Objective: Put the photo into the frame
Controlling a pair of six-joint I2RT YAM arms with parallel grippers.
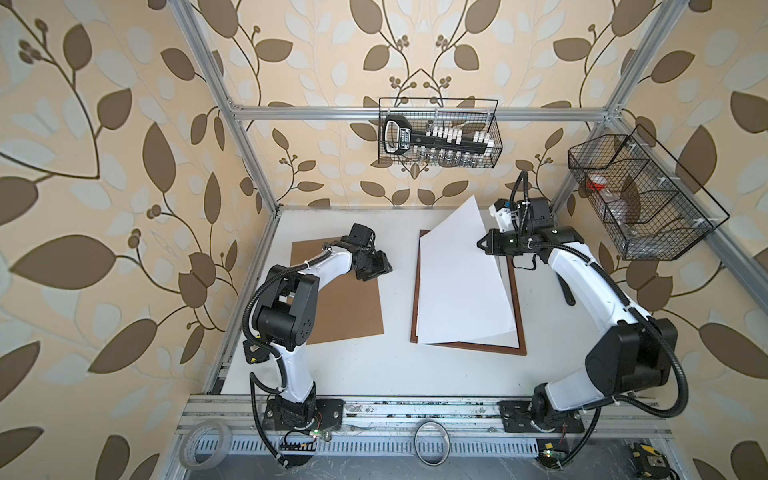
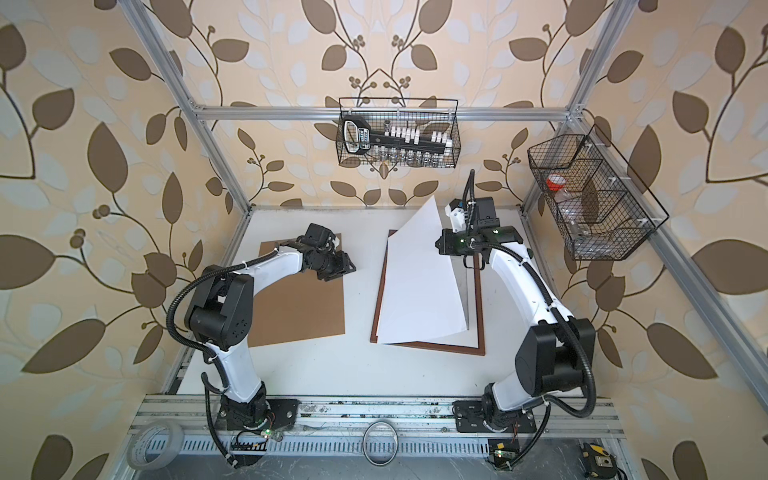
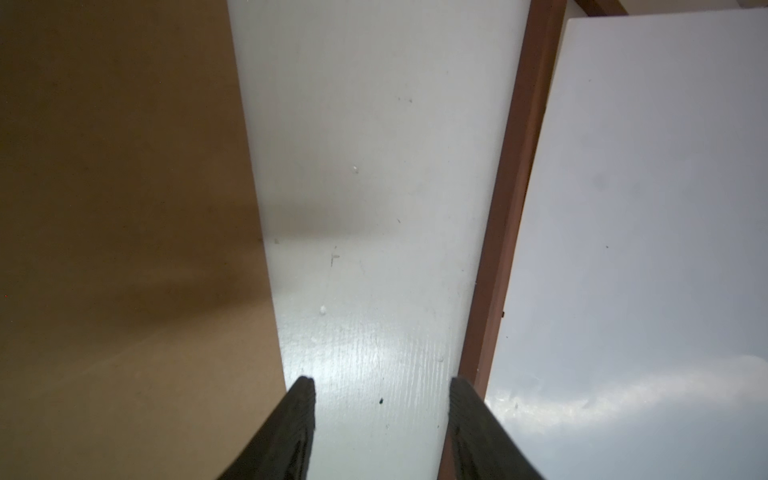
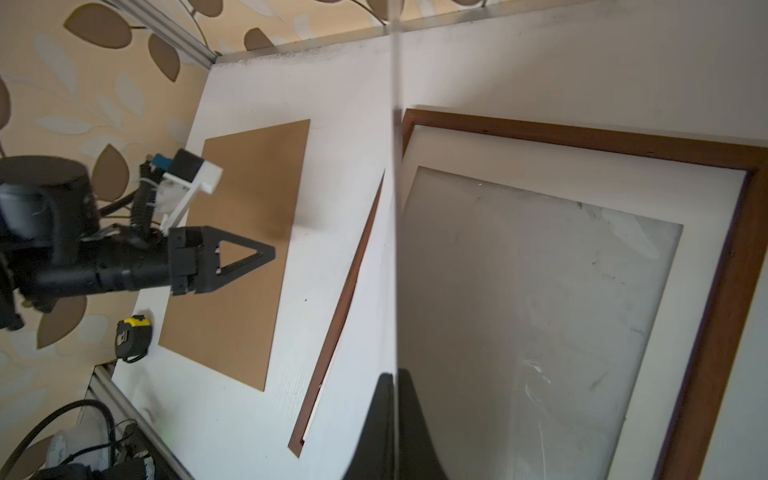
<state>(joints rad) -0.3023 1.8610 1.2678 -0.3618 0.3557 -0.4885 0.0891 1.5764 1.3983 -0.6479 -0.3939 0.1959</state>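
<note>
Both top views: right jaws pinch the photo point(image 1: 457, 282) point(image 2: 419, 286), held aslant — left jaws parted, empty.

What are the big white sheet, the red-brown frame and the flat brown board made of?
White sheet: likely paper, matte, very thin seen edge-on. Frame: probably wood, smooth reddish-brown finish. Board: maybe fibreboard or cardboard, dull, plain, lying flat.

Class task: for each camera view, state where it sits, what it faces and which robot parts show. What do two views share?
Both top views: high in front, looking down; left arm, right arm, tilted photo.
Left wrist: on that arm, facing the table between backing board and frame; open left gripper.
Right wrist: on its arm, along the photo's edge; right gripper shut on it.
Shared by wrist views: backing board, frame.
</note>
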